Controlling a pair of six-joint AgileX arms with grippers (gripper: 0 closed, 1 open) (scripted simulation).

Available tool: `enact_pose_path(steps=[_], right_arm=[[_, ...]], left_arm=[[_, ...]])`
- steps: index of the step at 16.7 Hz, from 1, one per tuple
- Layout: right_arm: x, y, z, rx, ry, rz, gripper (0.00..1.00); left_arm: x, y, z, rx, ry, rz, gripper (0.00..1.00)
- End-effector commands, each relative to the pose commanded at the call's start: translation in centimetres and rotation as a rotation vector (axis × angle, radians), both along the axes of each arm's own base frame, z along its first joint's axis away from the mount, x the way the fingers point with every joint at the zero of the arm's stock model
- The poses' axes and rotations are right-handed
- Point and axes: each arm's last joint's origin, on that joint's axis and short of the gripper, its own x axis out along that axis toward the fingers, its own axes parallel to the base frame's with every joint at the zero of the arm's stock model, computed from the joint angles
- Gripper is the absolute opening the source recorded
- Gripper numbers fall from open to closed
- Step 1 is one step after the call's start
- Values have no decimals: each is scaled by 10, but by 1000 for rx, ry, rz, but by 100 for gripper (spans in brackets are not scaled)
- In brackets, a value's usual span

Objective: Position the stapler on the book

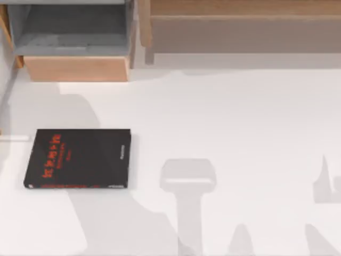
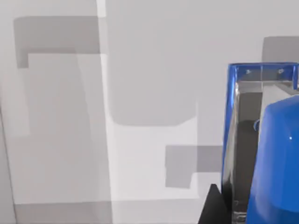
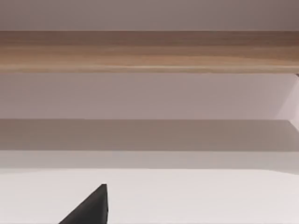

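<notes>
Top view: the book (image 1: 80, 159) lies flat at the table's (image 1: 240, 133) left, cover bare, wooden shelving (image 1: 234, 26) behind. At our left wrist, the stapler (image 2: 275, 158) hangs close against the camera, a dark fingertip (image 2: 212, 207) beside it; we judge it carried by the left gripper, though we cannot tell how the jaws stand. Placement on the book remains. Our right arm idles, facing the shelving.

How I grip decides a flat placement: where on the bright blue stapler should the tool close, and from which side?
Probably take the bright blue stapler across its straight long sides, from above; its rounded end, seen in the left wrist view, would likely slip.
</notes>
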Motion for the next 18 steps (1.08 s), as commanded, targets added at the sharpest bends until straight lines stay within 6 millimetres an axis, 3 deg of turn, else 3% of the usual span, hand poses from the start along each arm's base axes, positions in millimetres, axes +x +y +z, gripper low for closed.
enact_pose_path(steps=[5,8,10,14,18], right_arm=[[0,0,0,0,0,0,100],[0,0,0,0,0,0,100],[0,0,0,0,0,0,100],[0,0,0,0,0,0,100],[0,0,0,0,0,0,100]], left_arm=[[-31,-15,83,21,-162,17,0],[-52,-42,121,18,-234,13,0],[-65,-68,135,5,-263,8,0],[-84,-126,130,-36,-247,11,0],[-98,-188,92,-63,-147,19,0]])
